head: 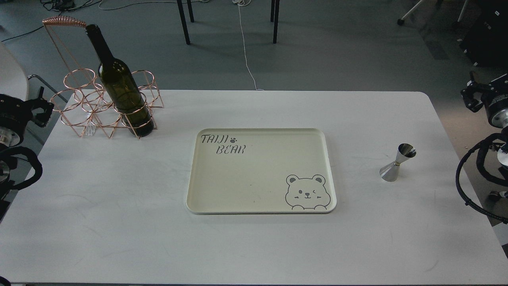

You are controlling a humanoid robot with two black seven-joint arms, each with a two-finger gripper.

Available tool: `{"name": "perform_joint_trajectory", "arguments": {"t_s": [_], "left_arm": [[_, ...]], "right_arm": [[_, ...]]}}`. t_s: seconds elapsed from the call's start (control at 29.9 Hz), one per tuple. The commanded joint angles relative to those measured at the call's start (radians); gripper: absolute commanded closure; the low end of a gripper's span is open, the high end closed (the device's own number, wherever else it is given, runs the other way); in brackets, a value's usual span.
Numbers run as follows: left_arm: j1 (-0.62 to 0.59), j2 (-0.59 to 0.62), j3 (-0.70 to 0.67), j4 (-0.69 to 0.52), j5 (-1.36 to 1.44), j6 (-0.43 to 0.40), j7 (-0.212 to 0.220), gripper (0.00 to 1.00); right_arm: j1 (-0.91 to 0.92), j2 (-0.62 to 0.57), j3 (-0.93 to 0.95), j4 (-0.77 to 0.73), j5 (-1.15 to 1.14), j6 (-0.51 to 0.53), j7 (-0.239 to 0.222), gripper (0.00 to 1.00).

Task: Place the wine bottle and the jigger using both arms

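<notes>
The dark olive-green wine bottle stands upright in the front right ring of a copper wire rack at the table's far left. The small silver jigger stands upright on the table at the right. My left gripper is at the table's left edge, just left of the rack, its fingers apart and empty. My right gripper is off the table's right edge, beyond and to the right of the jigger, its fingers apart and empty.
A cream tray with "TAIJI BEAR" lettering and a bear drawing lies in the middle of the white table, nothing on it. The rack has a tall wire handle. Chair legs and cables are on the floor behind.
</notes>
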Motion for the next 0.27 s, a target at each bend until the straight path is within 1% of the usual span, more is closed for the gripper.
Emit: {"name": "perform_joint_trajectory", "arguments": {"t_s": [0.0, 0.23], "left_arm": [[0.002, -0.001, 0.005, -0.002, 0.002, 0.0, 0.0, 0.02], [-0.001, 0.002, 0.008, -0.005, 0.008, 0.0, -0.011, 0.02]], "right_arm": [[-0.034, 0.006, 0.001, 0.001, 0.0, 0.036, 0.0, 0.01], [-0.043, 0.017, 0.001, 0.008, 0.0, 0.081, 0.0, 0.01]]}}
